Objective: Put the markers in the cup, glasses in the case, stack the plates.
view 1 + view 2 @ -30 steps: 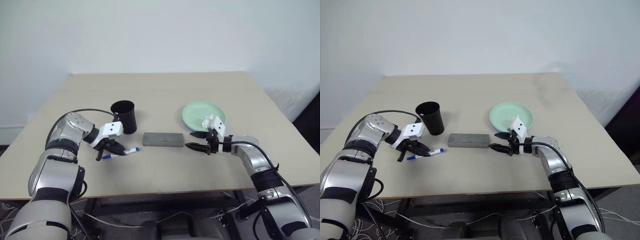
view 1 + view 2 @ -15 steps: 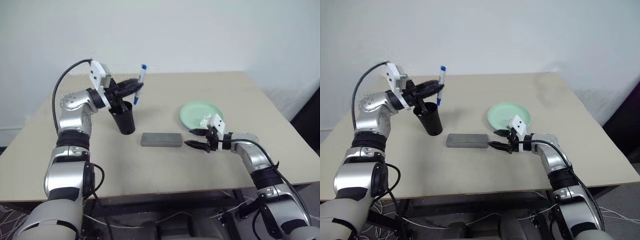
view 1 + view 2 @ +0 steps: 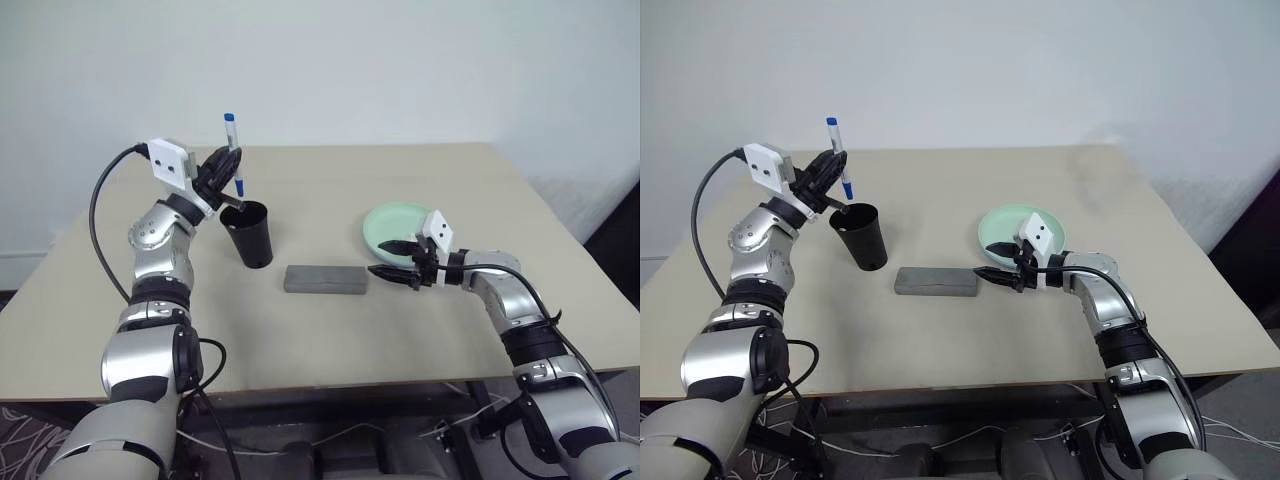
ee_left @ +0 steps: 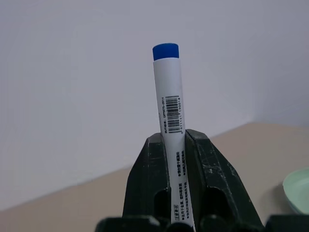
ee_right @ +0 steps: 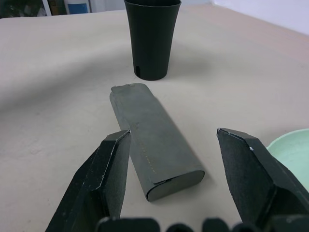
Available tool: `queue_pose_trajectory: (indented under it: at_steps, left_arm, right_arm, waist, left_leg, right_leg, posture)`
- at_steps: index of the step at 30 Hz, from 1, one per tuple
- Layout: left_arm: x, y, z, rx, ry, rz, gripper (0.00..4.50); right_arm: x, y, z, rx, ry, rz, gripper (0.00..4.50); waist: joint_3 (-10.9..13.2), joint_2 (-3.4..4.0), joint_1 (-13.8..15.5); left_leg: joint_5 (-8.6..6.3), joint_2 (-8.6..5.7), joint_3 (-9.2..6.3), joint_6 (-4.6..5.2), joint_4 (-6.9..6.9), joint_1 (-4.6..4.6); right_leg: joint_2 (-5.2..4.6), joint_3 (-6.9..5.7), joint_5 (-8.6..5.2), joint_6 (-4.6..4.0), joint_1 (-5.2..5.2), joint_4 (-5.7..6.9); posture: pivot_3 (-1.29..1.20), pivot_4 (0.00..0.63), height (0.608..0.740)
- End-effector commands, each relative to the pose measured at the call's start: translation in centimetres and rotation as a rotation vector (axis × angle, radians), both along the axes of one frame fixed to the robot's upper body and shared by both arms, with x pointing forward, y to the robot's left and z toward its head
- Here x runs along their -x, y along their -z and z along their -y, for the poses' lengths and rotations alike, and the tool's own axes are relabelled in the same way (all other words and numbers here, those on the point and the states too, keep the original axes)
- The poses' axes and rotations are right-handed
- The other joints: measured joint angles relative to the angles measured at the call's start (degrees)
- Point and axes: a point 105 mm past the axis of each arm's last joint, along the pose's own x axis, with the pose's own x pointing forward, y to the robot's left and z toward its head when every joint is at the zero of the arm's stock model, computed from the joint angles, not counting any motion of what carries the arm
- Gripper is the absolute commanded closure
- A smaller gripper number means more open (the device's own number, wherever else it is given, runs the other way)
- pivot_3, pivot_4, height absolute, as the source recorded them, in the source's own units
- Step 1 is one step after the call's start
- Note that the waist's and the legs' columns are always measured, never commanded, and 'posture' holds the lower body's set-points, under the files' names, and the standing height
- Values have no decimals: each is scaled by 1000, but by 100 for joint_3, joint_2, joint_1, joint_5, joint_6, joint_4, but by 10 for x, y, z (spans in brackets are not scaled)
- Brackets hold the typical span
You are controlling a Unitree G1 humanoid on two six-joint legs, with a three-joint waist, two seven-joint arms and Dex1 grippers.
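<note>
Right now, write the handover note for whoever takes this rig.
Left gripper: shut on a marker, held upright just above the black cup; not dropped in yet.
Right gripper: open, empty, pointing at the near end of the grey case, not touching it.
Case lies closed in mid-table. Mint green plate sits behind the right gripper.
Done: marker picked up.
Left: release the marker into the cup, case the glasses, stack the plates. I cannot spot the glasses or a second plate.
</note>
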Motion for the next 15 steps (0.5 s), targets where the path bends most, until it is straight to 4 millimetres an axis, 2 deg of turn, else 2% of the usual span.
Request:
queue_pose_trajectory:
  at_steps: [1, 9, 14, 15]
  left_arm:
    - [1, -5, -6, 37, -33, 31, 4427]
    - [2, 21, 0, 35, -29, -30, 4427]
    - [2, 30, 0, 25, -41, -58, 4427]
    - [2, 31, 1, 25, -39, -64, 4077]
  right_arm:
    - [-2, -18, 0, -51, 7, 63, 1406]
    - [-1, -20, 0, -70, 4, 60, 1406]
    - [-1, -21, -1, -75, 1, 60, 1406]
    - [-1, -21, -1, -75, 2, 60, 1406]
  waist:
    - [0, 0, 0]
    - [0, 0, 0]
    - [0, 0, -1]
    - [0, 0, -1]
  left_leg:
    - [0, 0, 0, 0, 0, 0]
    - [0, 0, -1, 0, 0, 0]
    - [0, -1, 0, 0, -1, 0]
    - [0, -1, -1, 0, -1, 0]
  right_leg:
    - [0, 0, 0, 0, 0, 0]
    - [0, 0, 0, 0, 1, 0]
    - [0, -1, 0, 0, 1, 0]
    - [0, -1, 0, 0, 0, 0]
  posture:
    - [0, 0, 737]
    - [0, 0, 737]
    - [0, 0, 737]
    - [0, 0, 737]
